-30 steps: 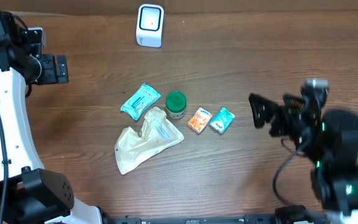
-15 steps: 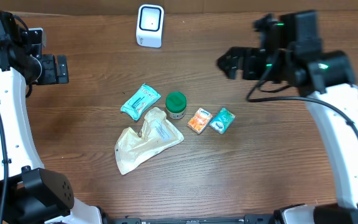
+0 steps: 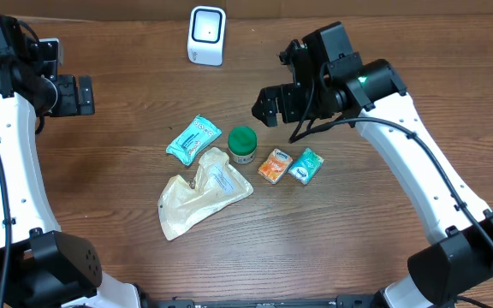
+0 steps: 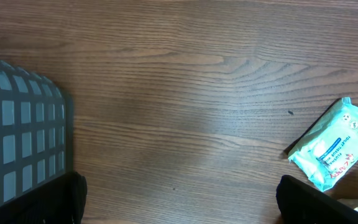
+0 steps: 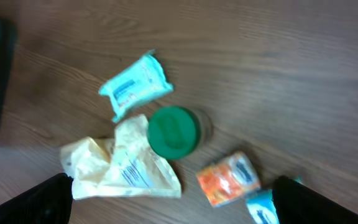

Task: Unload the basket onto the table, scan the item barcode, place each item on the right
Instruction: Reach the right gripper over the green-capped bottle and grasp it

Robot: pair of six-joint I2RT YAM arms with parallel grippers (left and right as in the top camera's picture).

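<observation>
Five small items are lying loose on the wooden table (image 3: 383,248), clustered at mid-frame of the overhead view; none is being gripped. Nearest the lower edge, a crumpled cream pouch (image 3: 202,195) is lying flat, its printed label facing up. Just up-frame and to its right, an orange packet (image 3: 275,165) and a small teal packet (image 3: 306,165) are sitting side by side, nearly touching. A green-lidded jar (image 3: 242,144) is standing upright at the pouch's upper corner; contact cannot be told. A teal wipes pack (image 3: 194,139) is lying just left of the jar. Right gripper (image 3: 266,104) is hovering up-frame and right of the jar, jaws spread wide and holding nothing; its wrist camera is looking down on the cluster. Left gripper (image 3: 80,94) is hanging at the left edge, well apart from the items, jaws likewise spread and empty. White scanner (image 3: 206,35) is standing at top centre, well apart from every item.
</observation>
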